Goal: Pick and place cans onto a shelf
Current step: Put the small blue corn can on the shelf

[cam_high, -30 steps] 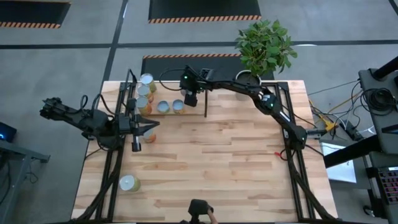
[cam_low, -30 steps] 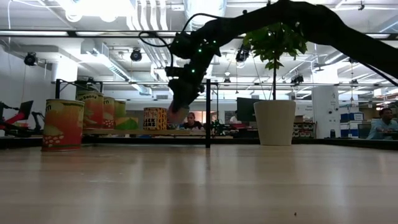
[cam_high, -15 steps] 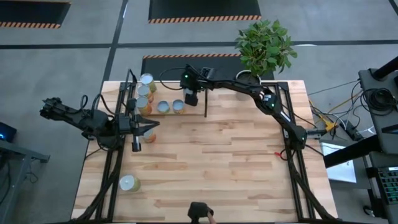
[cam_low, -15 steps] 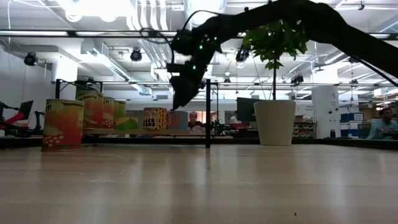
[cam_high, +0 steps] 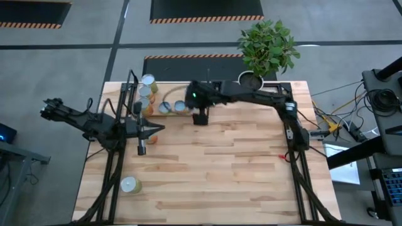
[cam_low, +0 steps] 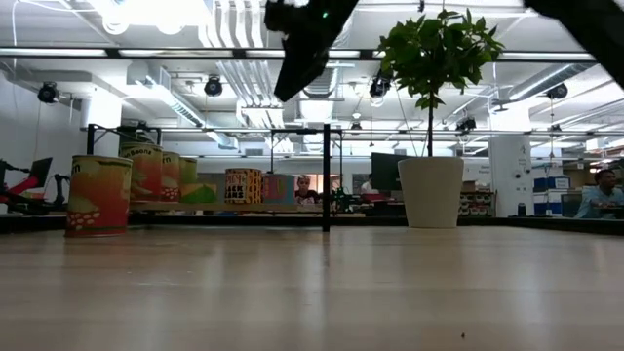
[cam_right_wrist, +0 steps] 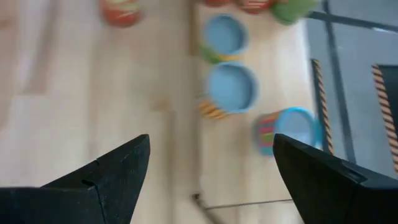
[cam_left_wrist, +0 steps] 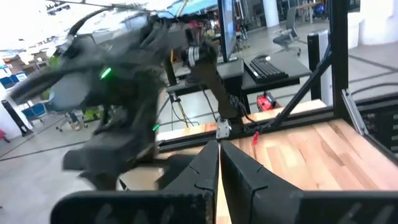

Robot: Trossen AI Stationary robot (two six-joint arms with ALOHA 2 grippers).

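Several cans stand on the shelf (cam_high: pixel 169 99) at the table's far left: a blue-topped pair (cam_high: pixel 165 107) (cam_high: pixel 180 105) and others (cam_high: pixel 147 91) by the left posts. In the right wrist view the blue tops (cam_right_wrist: pixel 232 87) show blurred. One can (cam_high: pixel 130 184) stands on the table near the left front, and a red-sided one (cam_high: pixel 152 137) rests by my left gripper (cam_high: pixel 156 130), which is shut and level, holding nothing. My right gripper (cam_high: pixel 200 117) hovers open and high, on the near side of the shelf, with nothing between its fingers (cam_right_wrist: pixel 118 171).
A white plant pot (cam_low: pixel 430 192) with a green plant (cam_high: pixel 267 45) stands at the far right of the shelf. A black post (cam_low: pixel 326 175) rises at the shelf's right end. Bare wooden tabletop (cam_high: pixel 226 169) stretches across the middle and right.
My right gripper has risen from the blue-topped can at the shelf's right end and gone toward the table's near edge, tipping as it went. That can stays upright on the shelf. My left arm has kept still.
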